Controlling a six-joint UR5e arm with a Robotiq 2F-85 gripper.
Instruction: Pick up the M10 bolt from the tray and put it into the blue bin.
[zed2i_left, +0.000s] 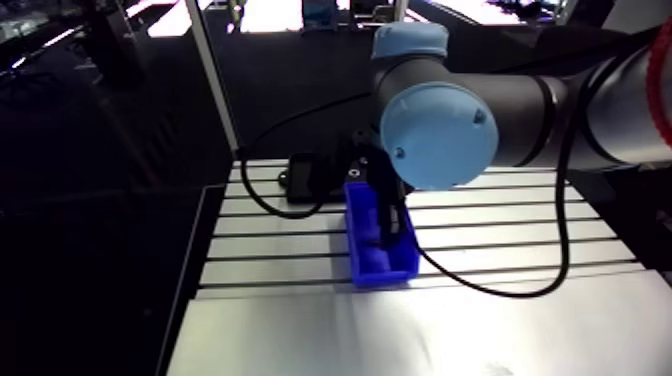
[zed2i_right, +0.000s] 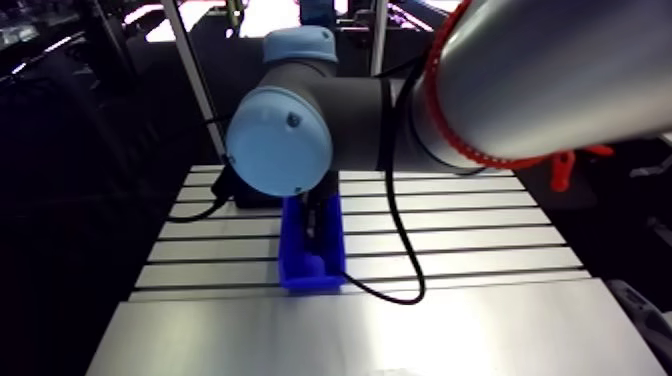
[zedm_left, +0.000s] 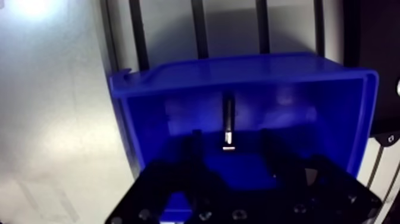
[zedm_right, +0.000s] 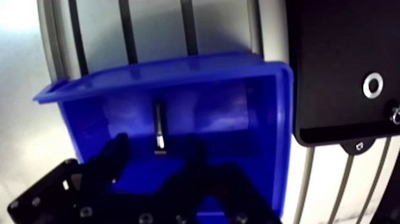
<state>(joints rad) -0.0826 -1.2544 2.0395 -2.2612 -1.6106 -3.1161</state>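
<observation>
The slim, dark metal bolt (zedm_left: 228, 119), a thin straight shank with a small bright end facing the claw, is inside the deep blue plastic bin (zedm_left: 238, 65), seen against its blue floor near the middle of the hollow. There is one bolt and one bin, and nothing else shows inside the bin. In the wrist view the black two-fingered claw (zedm_left: 229, 142) hangs over the bin's near side with its fingers spread wide. The bolt lies in the gap between them and a little ahead of the tips, and it touches neither finger (zedm_left: 193, 149), so the claw is open and holds nothing. The bin stands upright on the slotted aluminium worktop (zedm_left: 229, 30), its long side running across the slots. One black flat panel (zedm_right: 333, 71) with a small metal ring sits just beside one wall of the bin.
</observation>
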